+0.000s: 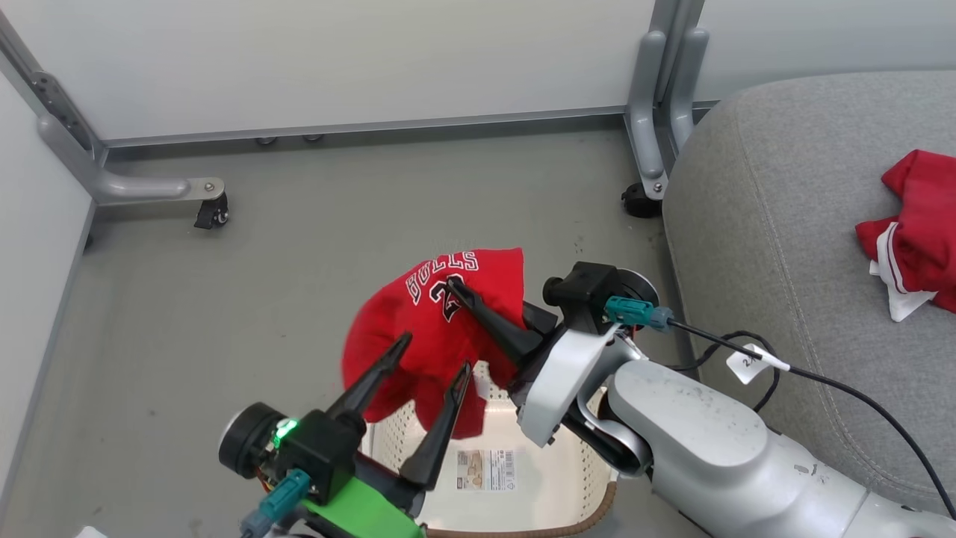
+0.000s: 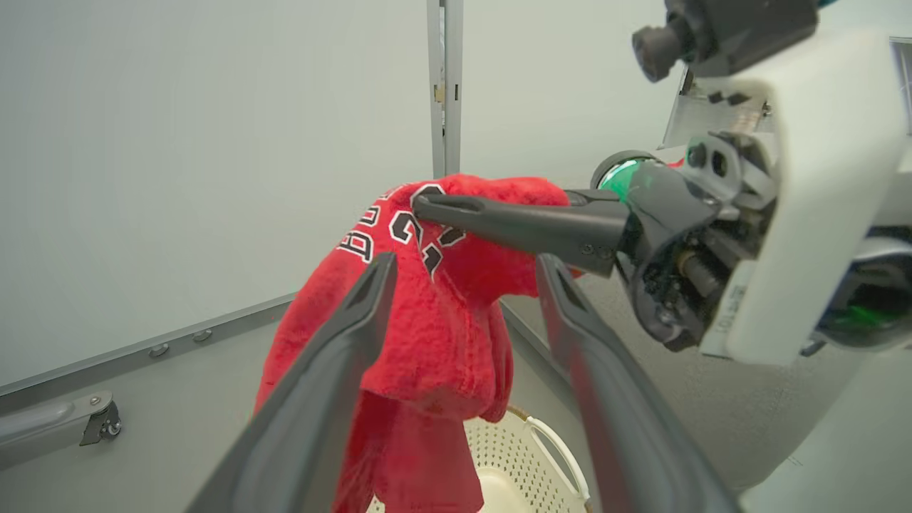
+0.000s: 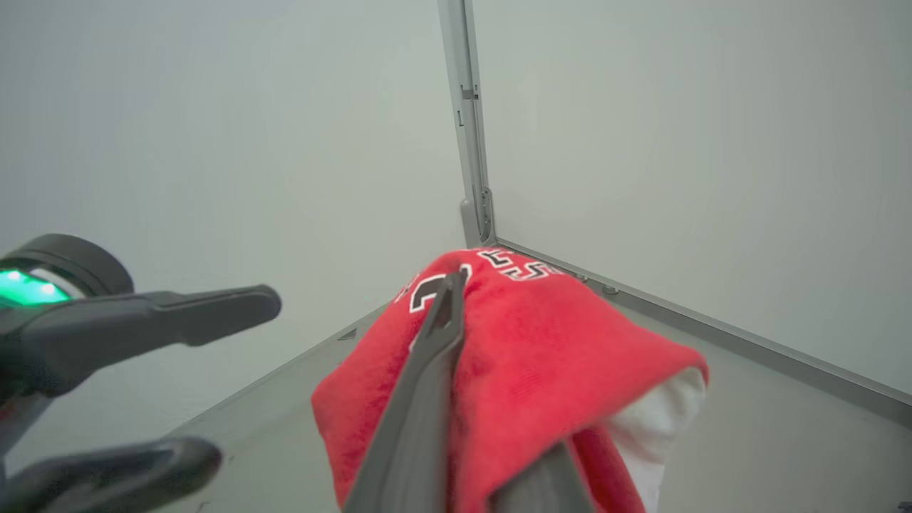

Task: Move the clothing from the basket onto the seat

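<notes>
— Left gripper [image 1: 437, 351]?
— Fingers spread wide, pointing up, gripping nothing.
— Right gripper [image 1: 453, 285]?
— Just beyond the left one's tips, fingers pinched together on the clothing [image 1: 373, 336], forearm angling in from its right.

A red fuzzy jersey [image 1: 433, 351] hangs over the cream perforated plastic basket [image 1: 553, 486], left of the grey woven sofa seat [image 1: 784, 224]. Another red garment [image 1: 922, 224] lies on that seat.

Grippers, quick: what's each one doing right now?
Left gripper: open, gripping nothing.
Right gripper: jaws closed on the red Bulls garment, held above the basket.
</notes>
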